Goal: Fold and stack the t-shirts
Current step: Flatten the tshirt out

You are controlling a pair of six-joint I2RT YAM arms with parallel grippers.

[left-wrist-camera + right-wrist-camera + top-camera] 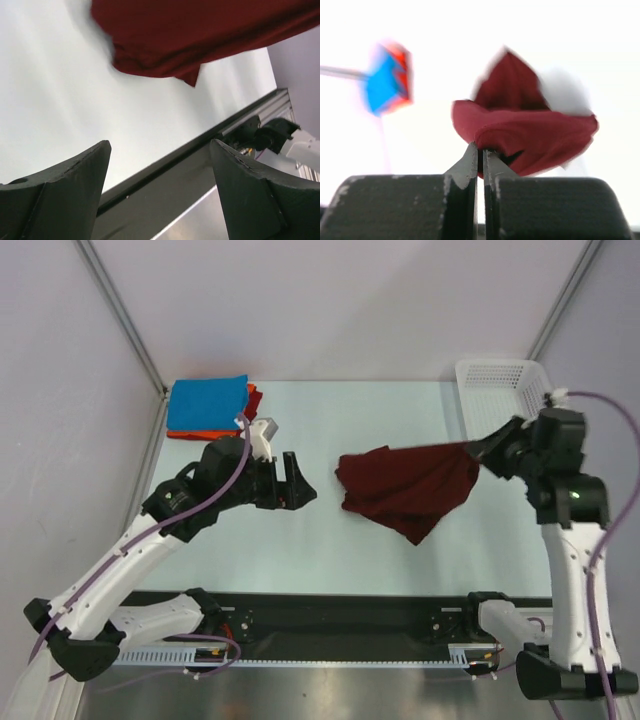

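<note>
My right claw [473, 449] pinches the unfolded maroon t-shirt [405, 485]; my left claw [301, 483] is spread. The blue t-shirt [207, 405] lies folded atop the orange-red t-shirt [203, 433].

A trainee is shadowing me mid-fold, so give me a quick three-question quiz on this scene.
1. True or false: the right gripper is shut on the maroon shirt.
2. What lies under the blue shirt? A the maroon shirt; B the orange-red shirt; C nothing.
3. Fill in: the left gripper is ____ (open or shut).
Key: 1 true; 2 B; 3 open.
</note>
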